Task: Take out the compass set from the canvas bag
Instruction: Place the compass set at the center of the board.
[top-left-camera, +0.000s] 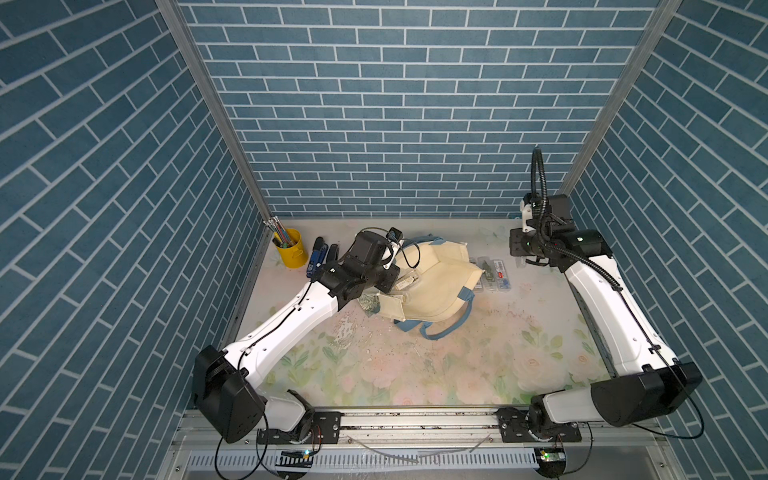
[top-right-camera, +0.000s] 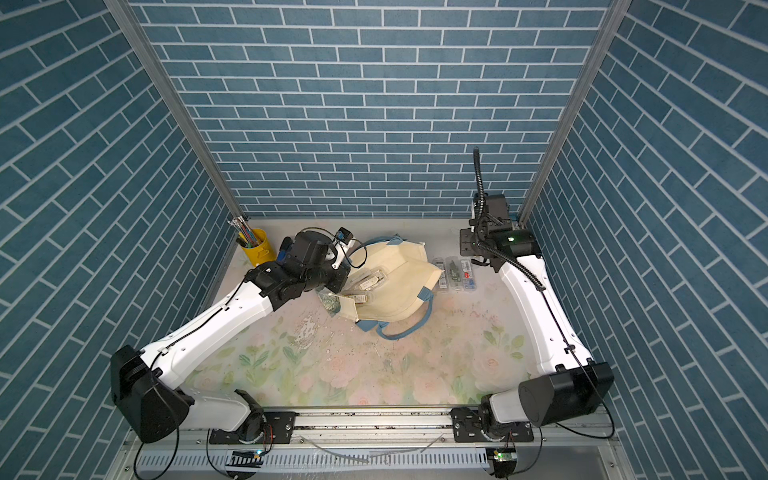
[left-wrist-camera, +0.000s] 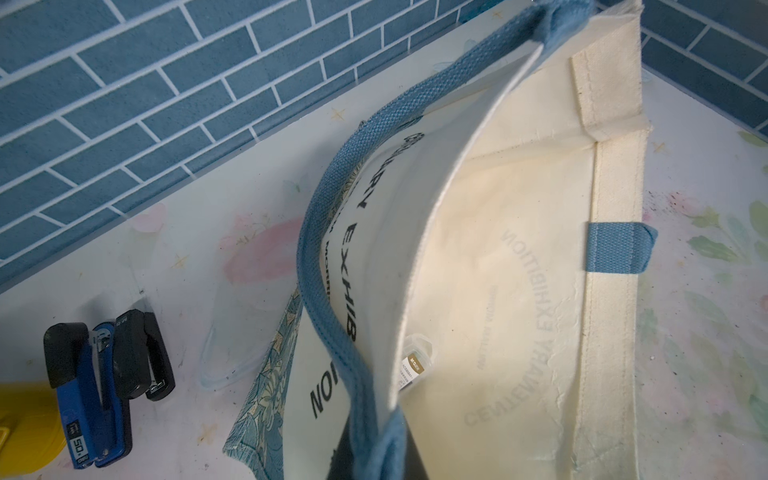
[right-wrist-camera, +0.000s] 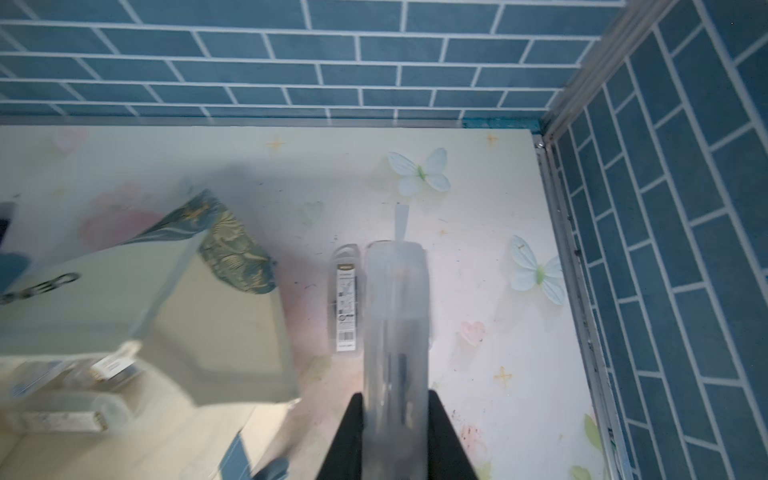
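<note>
The cream canvas bag (top-left-camera: 436, 286) (top-right-camera: 399, 286) lies slumped at the back middle of the table, its mouth held open. My left gripper (left-wrist-camera: 374, 455) is shut on the bag's rim and blue strap (left-wrist-camera: 328, 266). Inside the bag (left-wrist-camera: 519, 270) lies a clear compass set case (left-wrist-camera: 415, 361). My right gripper (right-wrist-camera: 395, 436) is shut on another clear compass set (right-wrist-camera: 395, 324), held above the table at the back right beside the bag (right-wrist-camera: 166, 316). In a top view this gripper (top-left-camera: 534, 261) hangs right of the compass sets lying on the table (top-left-camera: 492, 274) (top-right-camera: 457, 274).
A yellow pen cup (top-left-camera: 289, 247) and staplers (top-left-camera: 320, 257) (left-wrist-camera: 95, 386) stand at the back left by the wall. One boxed set (right-wrist-camera: 345, 299) lies on the table just left of the held case. Brick-pattern walls close in the back and both sides.
</note>
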